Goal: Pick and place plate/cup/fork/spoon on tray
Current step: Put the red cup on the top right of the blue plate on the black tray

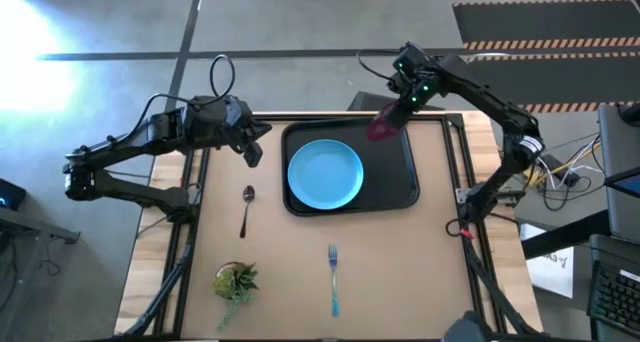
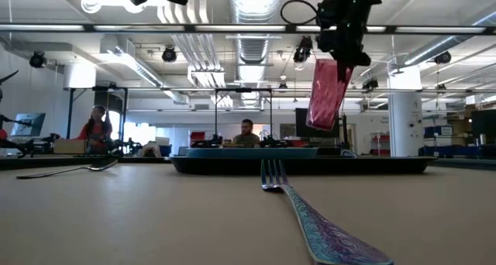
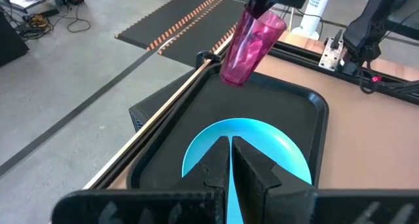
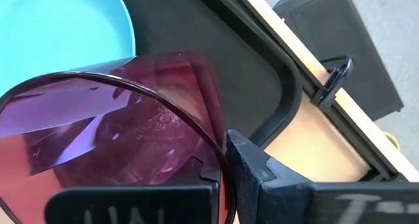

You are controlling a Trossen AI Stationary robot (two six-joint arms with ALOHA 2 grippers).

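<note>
The light-blue plate (image 1: 325, 174) lies in the black tray (image 1: 400, 187), toward its left side. The dark-red cup (image 1: 382, 128) hangs above the tray's far right corner with my right gripper (image 1: 396, 112) shut on it. The fork (image 1: 333, 278) lies on the table near the front edge. The spoon (image 1: 247, 208) lies on the table left of the tray. My left gripper (image 1: 251, 148) hovers shut and empty beside the tray's far left corner, high above the table. My right gripper pinches the cup's wall at its rim (image 4: 196, 135). One finger (image 4: 262, 178) is outside the cup; the other shows through the translucent wall, inside it. The fingers slant steeply down from above. The cup (image 2: 327, 94) hangs tilted below them, clear of the tray.
A small green potted plant (image 1: 235, 280) stands near the table's front left. The tray's right half (image 3: 288, 112) is bare black. People sit in the room beyond the table (image 2: 246, 133).
</note>
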